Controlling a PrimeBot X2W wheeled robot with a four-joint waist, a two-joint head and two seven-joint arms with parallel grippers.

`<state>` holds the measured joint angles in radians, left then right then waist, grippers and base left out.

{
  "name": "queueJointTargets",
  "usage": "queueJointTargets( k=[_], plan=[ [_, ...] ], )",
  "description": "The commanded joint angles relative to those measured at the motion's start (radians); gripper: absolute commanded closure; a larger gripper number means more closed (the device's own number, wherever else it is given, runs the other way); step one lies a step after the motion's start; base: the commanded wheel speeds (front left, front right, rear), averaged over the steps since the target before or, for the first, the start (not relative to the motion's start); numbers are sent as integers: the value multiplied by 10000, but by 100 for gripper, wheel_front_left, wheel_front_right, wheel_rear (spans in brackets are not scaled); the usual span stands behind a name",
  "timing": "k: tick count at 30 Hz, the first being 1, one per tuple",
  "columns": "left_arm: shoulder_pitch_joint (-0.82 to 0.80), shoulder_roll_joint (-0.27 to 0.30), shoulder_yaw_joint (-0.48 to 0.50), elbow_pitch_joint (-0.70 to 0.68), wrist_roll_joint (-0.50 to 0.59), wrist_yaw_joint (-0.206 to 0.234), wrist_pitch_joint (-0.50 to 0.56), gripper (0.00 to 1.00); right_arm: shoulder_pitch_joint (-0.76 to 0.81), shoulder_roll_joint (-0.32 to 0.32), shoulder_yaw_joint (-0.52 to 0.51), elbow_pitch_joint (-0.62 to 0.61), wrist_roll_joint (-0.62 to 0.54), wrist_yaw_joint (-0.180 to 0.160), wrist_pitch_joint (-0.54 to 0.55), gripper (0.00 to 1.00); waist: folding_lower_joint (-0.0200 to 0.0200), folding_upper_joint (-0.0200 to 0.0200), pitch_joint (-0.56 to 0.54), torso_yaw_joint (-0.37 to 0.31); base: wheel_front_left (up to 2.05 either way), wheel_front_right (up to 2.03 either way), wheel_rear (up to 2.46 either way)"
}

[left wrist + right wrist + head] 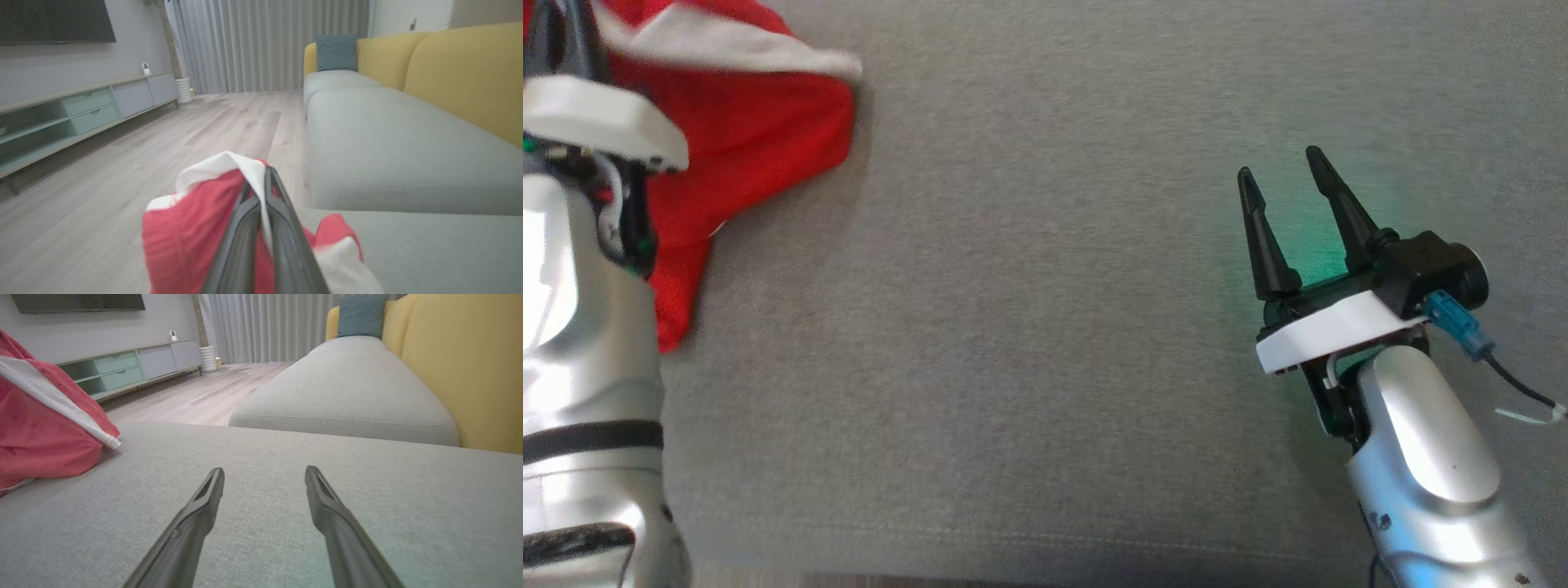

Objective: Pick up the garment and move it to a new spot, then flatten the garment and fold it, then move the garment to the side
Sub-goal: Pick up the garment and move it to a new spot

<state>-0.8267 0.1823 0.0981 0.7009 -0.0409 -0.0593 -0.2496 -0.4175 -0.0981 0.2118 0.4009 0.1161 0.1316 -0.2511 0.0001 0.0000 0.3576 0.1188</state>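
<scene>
The red garment (760,131) with white trim hangs bunched at the upper left of the head view, its lower folds touching the grey cushion. My left gripper (261,179) is shut on the garment (192,228), red and white cloth pinched between its two dark fingers. From the right wrist the garment (45,428) appears as a red heap with a white stripe at the far left. My right gripper (1278,167) stands open over bare cushion at the right, far from the cloth; its fingers (204,498) are spread wide with nothing between them.
The work surface is a grey sofa cushion (1029,327) with a stitched front seam. Behind it run another grey seat (347,388), yellow backrests (461,363) and a teal pillow (359,316). Wooden floor (122,155) and a TV cabinet (81,110) lie to the left.
</scene>
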Motion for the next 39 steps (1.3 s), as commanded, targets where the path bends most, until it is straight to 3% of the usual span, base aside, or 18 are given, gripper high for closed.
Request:
queueJointTargets(
  k=[1, 11, 16, 19, 23, 26, 32, 39],
  plan=[
    [-463, 364, 49, -606, 131, -46, -122, 100, 75, 200, 179, -296, 115, -9, -107, 0, -1, 0, -308, -438, 0, 0, 0],
    [-544, -835, -1375, -1882, 166, -424, -122, 100, 382, 447, 368, -368, 362, -9, -107, 0, -1, 0, -918, -1927, 0, 0, 0],
    [-699, -1268, -2252, -2475, -331, -433, -122, 100, 442, 472, 608, -379, 554, -9, -107, 0, -1, 0, -1063, -2639, 0, 0, 0],
    [-825, -1311, -3128, -2979, -1409, -107, -122, 100, 434, 475, 743, -418, 739, -9, -107, 0, -1, 0, -1115, -3054, 0, 0, 0],
    [-969, -1316, -4648, -3955, -2620, 834, -122, 100, 436, 476, 821, -467, 883, -9, -107, 0, -1, 0, -1082, -3411, 0, 0, 0],
    [-843, -1318, -5180, -4334, -2957, 1531, -122, 100, 420, 477, 824, -465, 955, -9, -107, 0, -1, 0, -1079, -3580, 0, 0, 0],
    [431, -1319, -4717, -4174, -3171, 2330, -122, 100, 467, 477, 689, -497, 997, -9, -107, 0, -1, 0, -1043, -3599, 0, 0, 0],
    [2692, -1319, -3512, -3744, -2709, 2360, -122, 100, 562, 478, 458, -474, 846, -9, -107, 0, -1, 0, -1030, -3075, 0, 0, 0]
  ],
)
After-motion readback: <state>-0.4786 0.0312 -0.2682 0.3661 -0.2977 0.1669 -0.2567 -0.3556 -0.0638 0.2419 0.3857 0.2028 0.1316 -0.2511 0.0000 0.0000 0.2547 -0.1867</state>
